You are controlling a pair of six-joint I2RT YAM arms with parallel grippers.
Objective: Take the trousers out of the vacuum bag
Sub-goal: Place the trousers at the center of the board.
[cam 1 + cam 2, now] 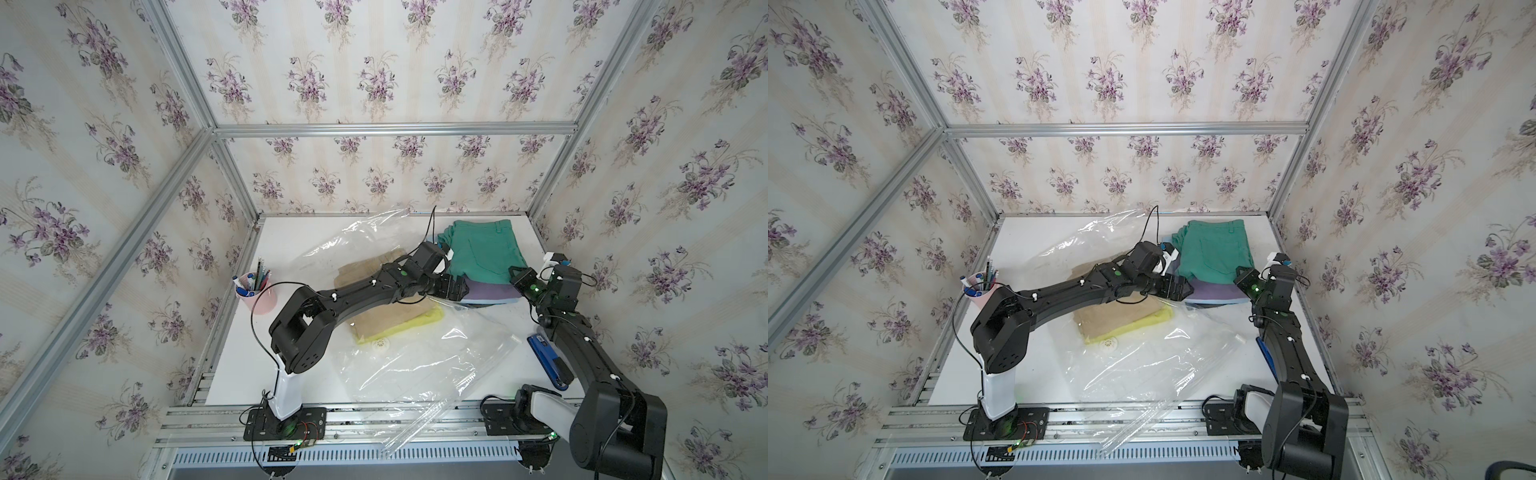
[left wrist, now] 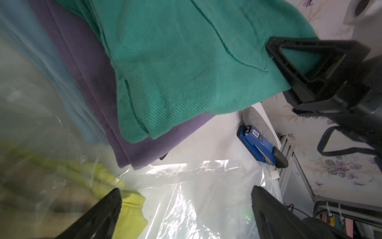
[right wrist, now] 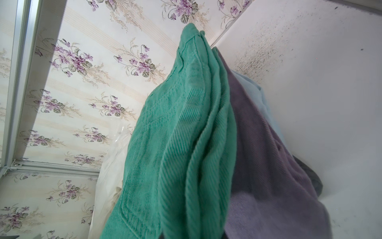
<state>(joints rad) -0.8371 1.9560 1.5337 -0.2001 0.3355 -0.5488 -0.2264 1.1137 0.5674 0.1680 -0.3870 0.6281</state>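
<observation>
The clear vacuum bag [image 1: 415, 365] lies crumpled across the white table. Khaki trousers [image 1: 386, 316] and yellow trousers [image 1: 419, 322] lie inside it under my left arm. Outside the bag at the back right, teal green trousers [image 1: 484, 249] top a stack of purple trousers [image 1: 490, 293] and light blue ones [image 2: 41, 62]. My left gripper [image 2: 186, 198] hangs open over the bag's plastic beside the stack, holding nothing. My right gripper [image 1: 520, 276] is shut on the near edge of the teal green trousers [image 3: 175, 144], its finger [image 2: 299, 62] lying against the cloth.
A pink cup of pens [image 1: 255, 293] stands at the table's left edge. A blue stapler [image 1: 548, 361] lies at the right edge beside my right arm. The bag's white valve [image 1: 381, 343] shows near the yellow cloth. Papered walls close three sides.
</observation>
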